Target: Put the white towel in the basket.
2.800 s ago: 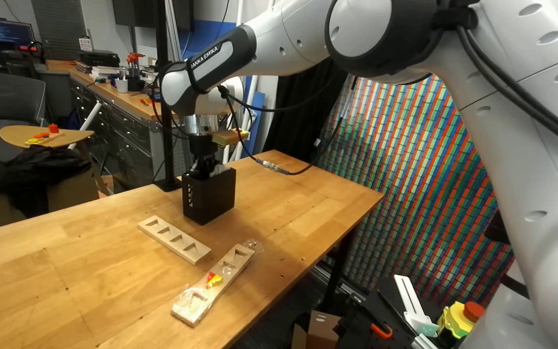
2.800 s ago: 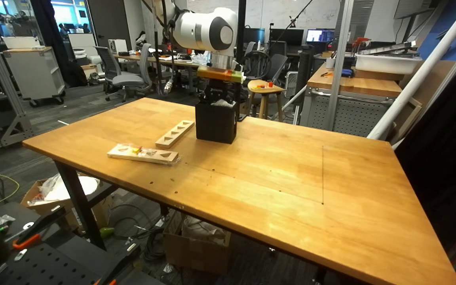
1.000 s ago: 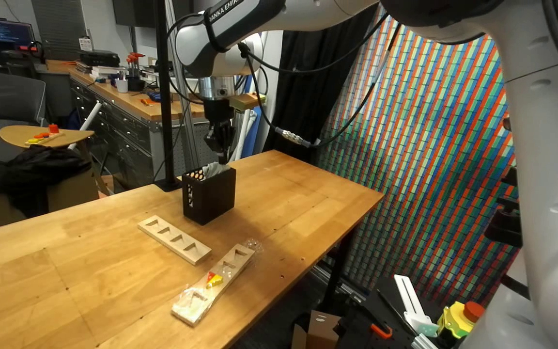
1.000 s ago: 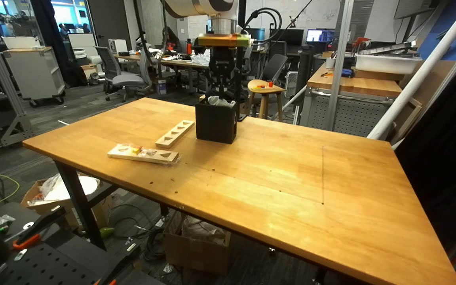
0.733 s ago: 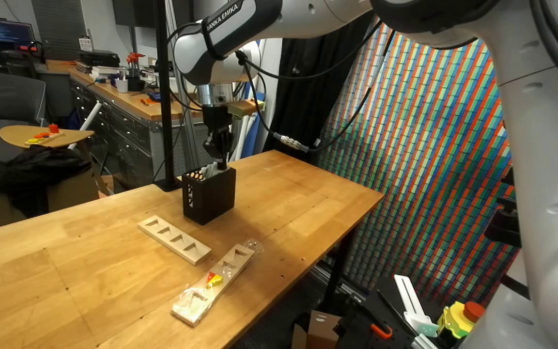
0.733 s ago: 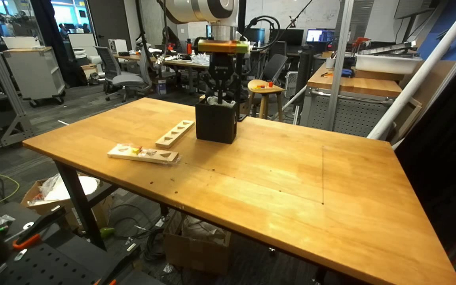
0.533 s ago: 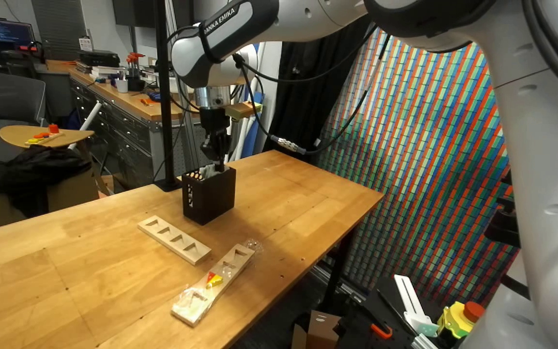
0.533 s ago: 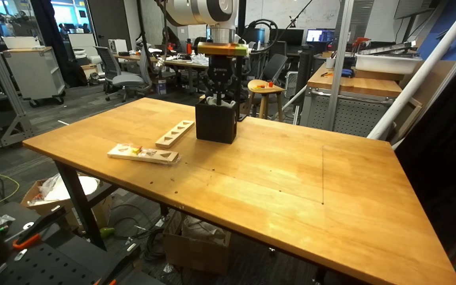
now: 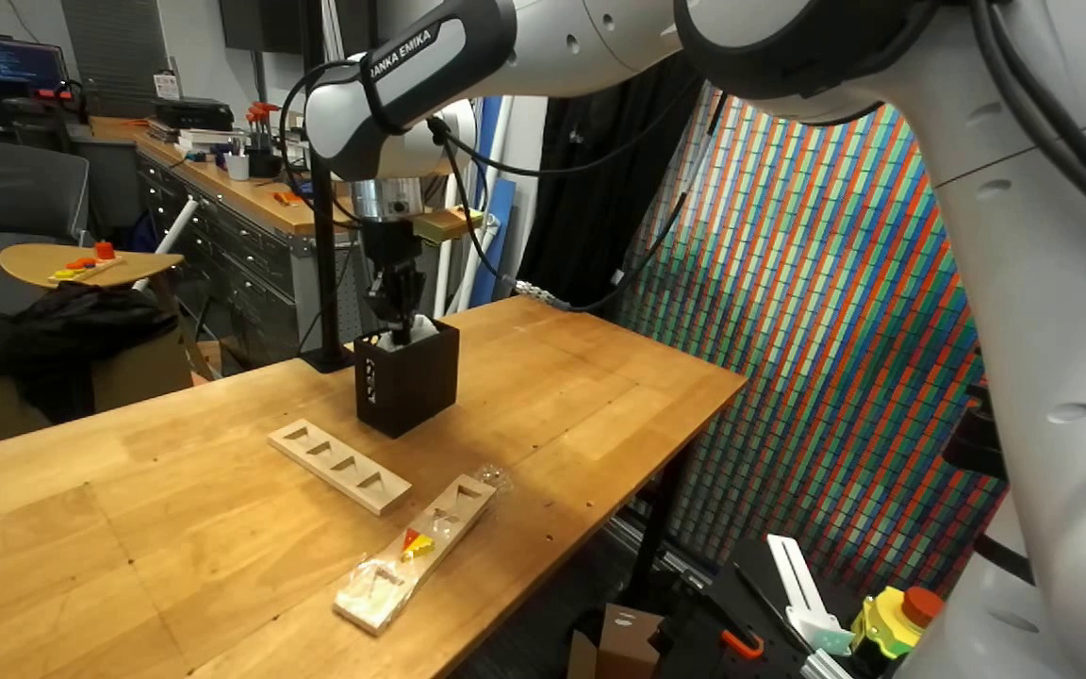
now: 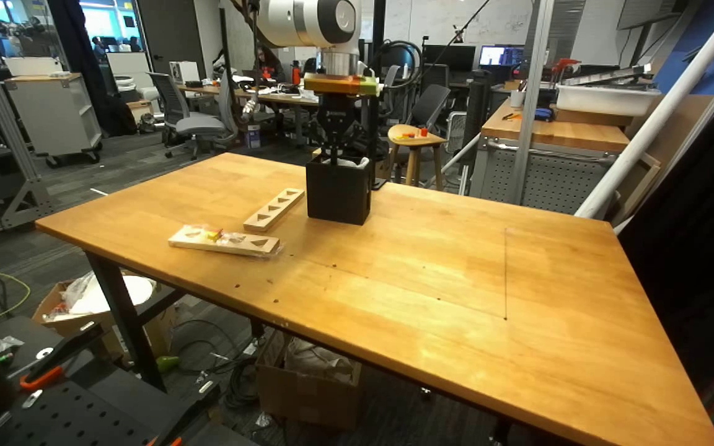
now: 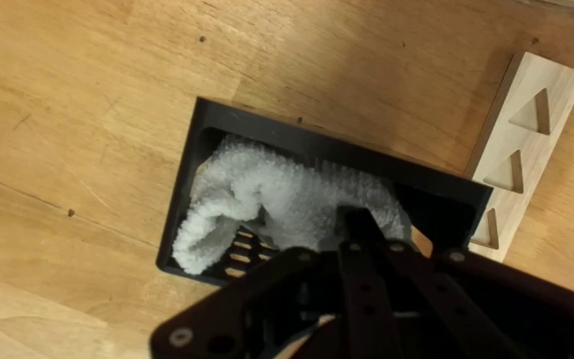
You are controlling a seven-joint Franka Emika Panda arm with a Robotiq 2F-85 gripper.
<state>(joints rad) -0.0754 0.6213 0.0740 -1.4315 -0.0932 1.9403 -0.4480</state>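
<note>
The white towel (image 11: 287, 192) lies bunched inside the black basket (image 11: 342, 144), filling much of it. A bit of the towel shows above the rim in both exterior views (image 9: 422, 330) (image 10: 356, 163). The basket stands upright on the table in both exterior views (image 9: 408, 387) (image 10: 338, 195). My gripper (image 11: 354, 217) points down over the basket with its fingers together. Its tips are at the basket's opening in both exterior views (image 9: 401, 337) (image 10: 333, 160), against or just over the towel. No towel shows pinched between the fingers.
A wooden board with triangular holes (image 9: 357, 471) lies in front of the basket. A plastic-wrapped board (image 9: 373, 604) with red and yellow pieces lies nearer the table edge. A black pole (image 9: 321, 236) stands close behind the basket on the wooden table (image 9: 222, 556).
My gripper was low at the basket, rose above it, then came down again and shifted sideways along the opening. The towel's top sits a little lower. The basket has not moved.
</note>
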